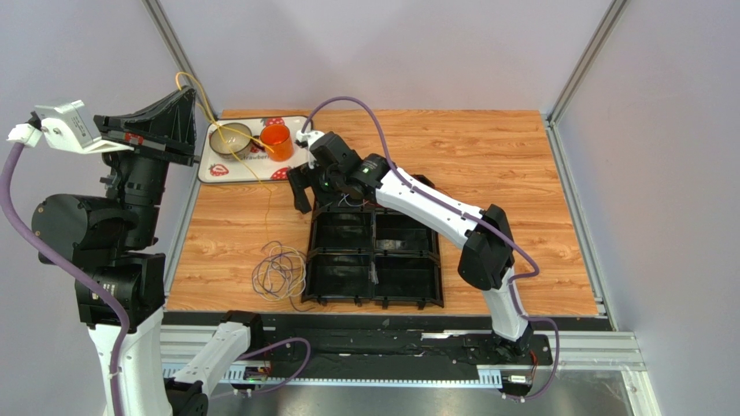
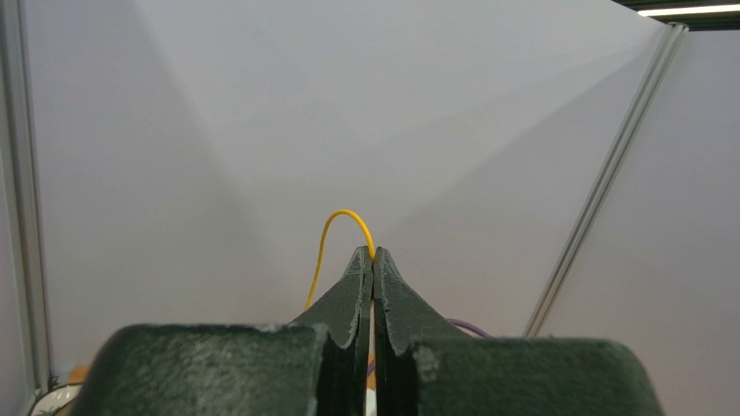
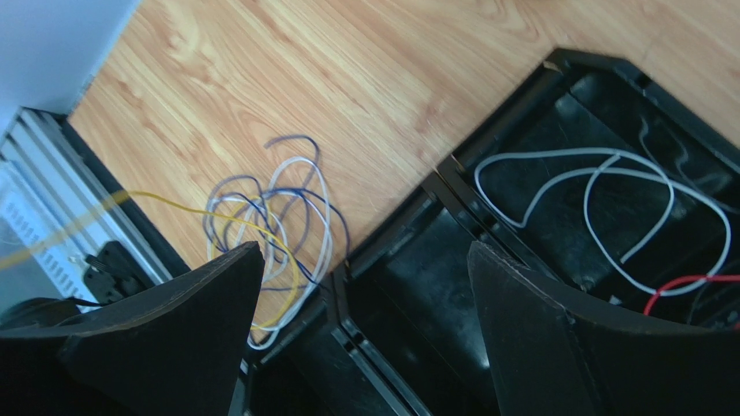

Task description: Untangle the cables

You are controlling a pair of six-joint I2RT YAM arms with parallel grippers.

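On the wooden table (image 1: 217,260), towards its near-left corner, a tangle of thin blue, white and yellow cables (image 1: 280,270) lies beside the black compartment tray (image 1: 404,277). The right gripper (image 3: 365,251) hangs wide open over the tray's far-left corner. Beyond, the left gripper (image 2: 373,253) pinches one yellow strand (image 2: 339,217) high up. A hard pull could cinch knots or drag the heap.

Bright, even light; the black tray (image 3: 499,108) shows a faint glossy sheen. Left of the tray, the yellow cable (image 3: 61,228) smears out of focus.
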